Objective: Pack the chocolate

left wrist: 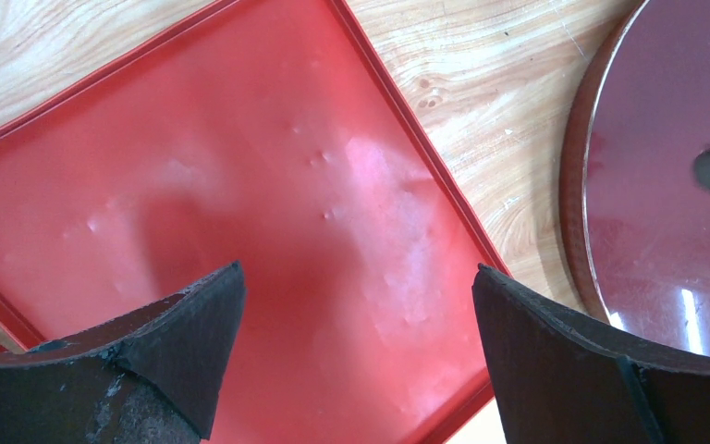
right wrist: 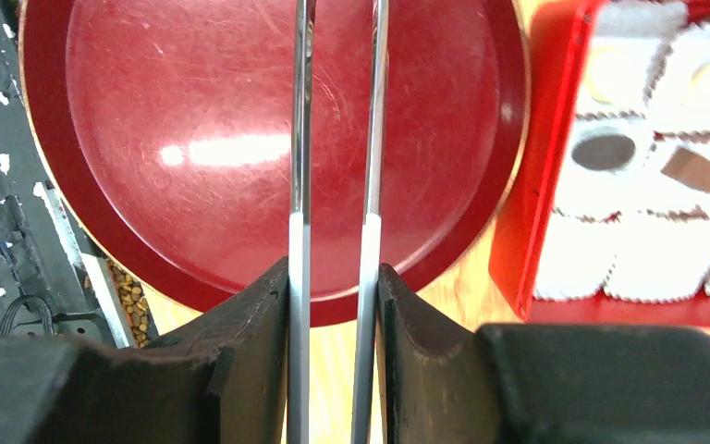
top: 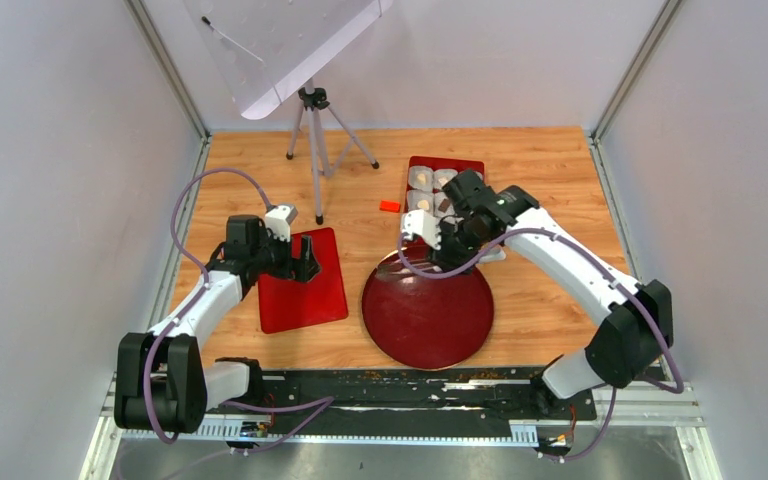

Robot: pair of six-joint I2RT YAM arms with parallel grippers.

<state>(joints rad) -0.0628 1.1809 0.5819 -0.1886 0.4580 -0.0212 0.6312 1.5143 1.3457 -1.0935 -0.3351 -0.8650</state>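
Note:
The chocolate lies in white paper cups in a red tray [top: 472, 165] [right wrist: 545, 185] at the back right. A dark oval piece [right wrist: 604, 152], a dark square piece [right wrist: 693, 169] and a cream piece [right wrist: 612, 79] show there. My right gripper [top: 442, 240] [right wrist: 333, 268] is shut on metal tongs [right wrist: 301, 185], whose two blades reach out over the round dark red plate [top: 428, 315] [right wrist: 194, 139]; nothing shows between the blades. My left gripper [top: 305, 264] [left wrist: 358, 268] hangs open and holds nothing above a flat red lid [top: 302, 285] [left wrist: 240, 185].
A small orange-red block [top: 390, 206] lies on the wood left of the tray. A tripod [top: 315, 140] stands at the back, holding a tilted clear panel. A black strip [top: 410, 385] with crumbs runs along the near edge. Grey walls close both sides.

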